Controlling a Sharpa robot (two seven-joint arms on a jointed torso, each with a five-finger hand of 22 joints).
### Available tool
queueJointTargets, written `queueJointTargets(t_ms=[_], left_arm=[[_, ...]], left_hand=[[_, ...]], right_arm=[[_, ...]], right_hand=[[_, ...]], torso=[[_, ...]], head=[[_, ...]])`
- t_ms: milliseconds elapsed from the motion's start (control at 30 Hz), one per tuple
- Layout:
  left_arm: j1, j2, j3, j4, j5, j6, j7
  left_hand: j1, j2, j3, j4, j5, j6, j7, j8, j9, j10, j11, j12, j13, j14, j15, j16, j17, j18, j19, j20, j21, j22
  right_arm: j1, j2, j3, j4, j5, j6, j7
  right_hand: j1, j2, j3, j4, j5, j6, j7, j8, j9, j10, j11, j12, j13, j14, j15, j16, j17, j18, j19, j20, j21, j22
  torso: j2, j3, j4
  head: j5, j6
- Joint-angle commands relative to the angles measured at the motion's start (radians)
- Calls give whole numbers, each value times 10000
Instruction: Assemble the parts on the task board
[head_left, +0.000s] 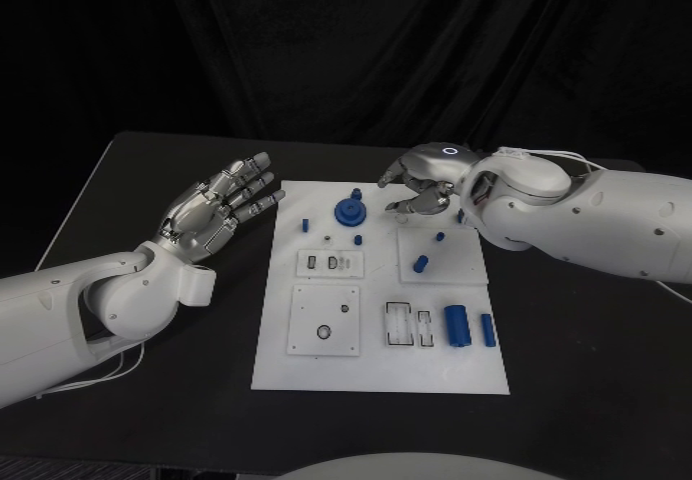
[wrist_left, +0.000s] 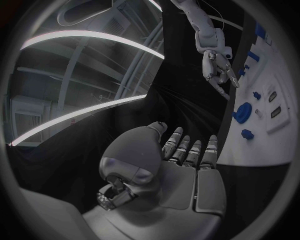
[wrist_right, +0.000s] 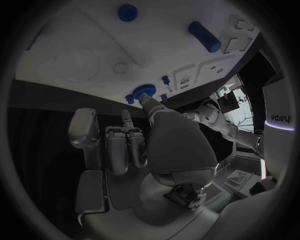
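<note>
Beneath my right hand (head_left: 423, 188) lies the far edge of the task board (head_left: 378, 372), the white plate at the centre of the black table (head_left: 577, 340). My right hand hovers there with fingers curled downward; I see nothing between them, and no fingertip touches the board. Just beside those fingers, toward my left arm, stands the round blue part (head_left: 349, 211) with its raised knob, seated upright on the board; this hand is nearly shut, not positioned to grasp it. Nearer to my body from that hand, a small blue peg (head_left: 440, 237) stands on a raised white square, and a short blue cylinder (head_left: 421, 264) lies just below it. Farther toward me, two blue cylinders (head_left: 457, 325) lie side by side, next to empty rectangular slots, presumably staged for later insertion. My left hand (head_left: 219, 207) is released, palm sideways and fingers spread, held off the board's side edge over the table, well apart from every part, which keeps it out of the working area.
</note>
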Motion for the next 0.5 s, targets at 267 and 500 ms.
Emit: queueJointTargets(t_ms=[267,500], left_arm=[[-9,-57,8,193,-30,-155,170],[-10,19,8,142,-30,-102,155]], left_hand=[[-96,-46,130,-74,60,68,62,10,26,5,67,76,21,23,67,72,22,132,19,47,9,19],[-96,-51,141,-86,63,70,64,12,27,6,68,76,21,25,67,74,23,133,23,48,12,20]], right_arm=[[171,-1963,-28,1188,334,-1030,-142],[117,-2770,-64,1110,600,-1103,-77]], right_hand=[[256,-34,-97,-74,517,314,-74,10,-26,1078,13,66,2633,1023,29,25,2631,-95,495,-30,570,1180],[274,-103,-213,45,205,311,-148,-69,-68,1078,-52,66,2633,1023,-27,25,2631,-139,638,-81,747,1298]], torso=[[-45,-2,-46],[-102,48,-60]], head=[[-51,258],[-205,226]])
